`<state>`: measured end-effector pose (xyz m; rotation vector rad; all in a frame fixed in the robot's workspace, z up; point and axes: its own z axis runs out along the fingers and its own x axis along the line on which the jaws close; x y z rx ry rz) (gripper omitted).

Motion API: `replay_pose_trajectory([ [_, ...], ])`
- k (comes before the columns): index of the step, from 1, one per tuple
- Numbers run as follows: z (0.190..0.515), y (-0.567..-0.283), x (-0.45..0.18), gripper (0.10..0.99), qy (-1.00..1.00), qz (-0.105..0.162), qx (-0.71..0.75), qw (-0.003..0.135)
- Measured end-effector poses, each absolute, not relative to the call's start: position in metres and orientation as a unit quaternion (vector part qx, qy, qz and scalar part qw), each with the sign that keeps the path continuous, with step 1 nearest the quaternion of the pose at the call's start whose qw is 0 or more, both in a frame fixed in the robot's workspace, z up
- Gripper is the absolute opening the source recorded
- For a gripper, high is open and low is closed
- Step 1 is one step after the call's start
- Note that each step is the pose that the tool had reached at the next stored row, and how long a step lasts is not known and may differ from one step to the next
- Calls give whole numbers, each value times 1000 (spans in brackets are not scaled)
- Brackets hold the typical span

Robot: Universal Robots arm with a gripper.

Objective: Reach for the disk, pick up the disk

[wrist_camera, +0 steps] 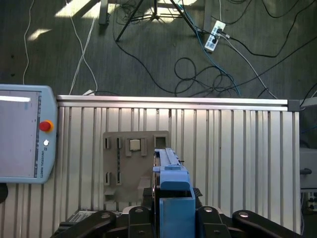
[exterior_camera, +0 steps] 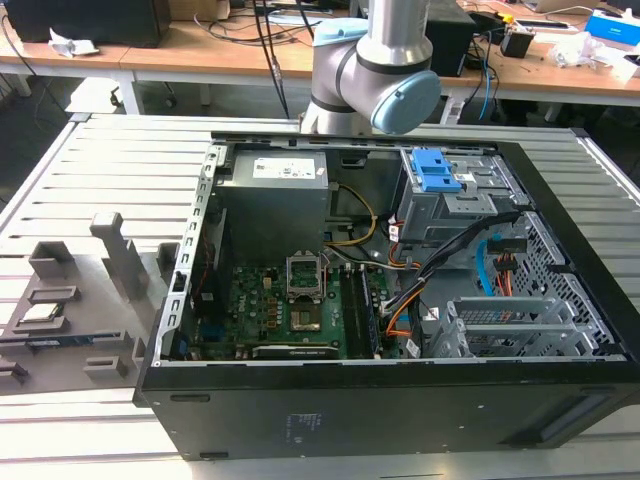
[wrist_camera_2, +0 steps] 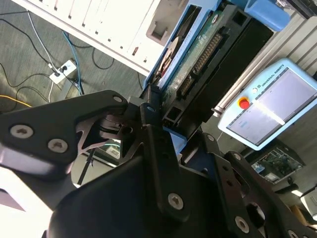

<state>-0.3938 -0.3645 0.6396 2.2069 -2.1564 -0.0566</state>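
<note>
**Item:** rectangular silver-grey metal disk (wrist_camera_2: 198,54) in a blue plastic carrier frame.

**Holder:** my black metal gripper (wrist_camera_2: 161,116), jaws closed on the disk's near end, with nothing else in them.

**Position:** the disk's long axis runs straight out from the jaws, away from my wrist. Its green underside shows in the second wrist view. In the first wrist view it stands edge-on above the ribbed aluminium table (wrist_camera: 237,148) and the grey slotted fixture plate (wrist_camera: 114,168).

**Markings:** none on the disk that I can read.
</note>
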Motion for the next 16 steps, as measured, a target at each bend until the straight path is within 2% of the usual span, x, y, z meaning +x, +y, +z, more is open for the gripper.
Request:
replay_pose_trajectory([
  [4, 640, -364, -394, 365, -698, -35, 715, 11],
  [16, 639, -364, -360, 365, -698, -37, 715, 13],
])
